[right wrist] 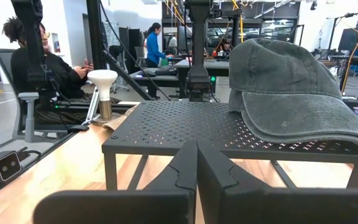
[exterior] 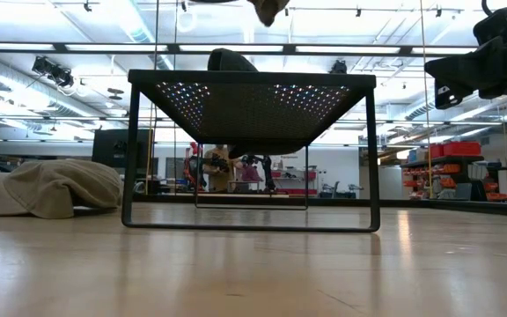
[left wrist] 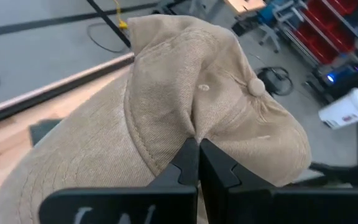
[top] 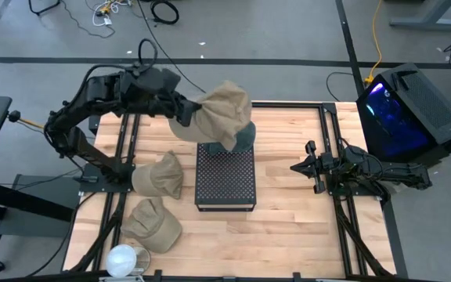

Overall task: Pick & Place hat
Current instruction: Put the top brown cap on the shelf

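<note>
Left pincer (top: 196, 110), upper centre-left of the high view, pressed together on a tan hat (top: 224, 114), pinching a fold of its cloth just beside the crown seam. In the left wrist view, dark fingers (left wrist: 191, 163) closed tight at bottom centre, with the hat's (left wrist: 210, 106) fabric bunched right above them and the crown button up and to the right of the pinch. Held hat lifted clear of the desk (top: 288, 227), hanging to the right of the pincer in the high view, over the far edge of the black perforated stand (top: 225, 176) at frame centre. Partly under it on the stand, a dark grey hat (right wrist: 291, 87) (seen plainly in the right wrist view, resting on the stand's (right wrist: 179, 127) top at the right of frame). In the low view, only a scrap of the tan hat (exterior: 267, 9) at the top edge, above the stand (exterior: 252, 97).

Two more tan hats on the desk at lower left of the high view: one (top: 156, 174) just left of the stand, another (top: 151, 223) below it. White round object (top: 122, 260) at the bottom edge.

Right pincer (top: 300, 167), right of centre, pressed together on nothing, well apart from every hat, pointing toward the stand.
</note>
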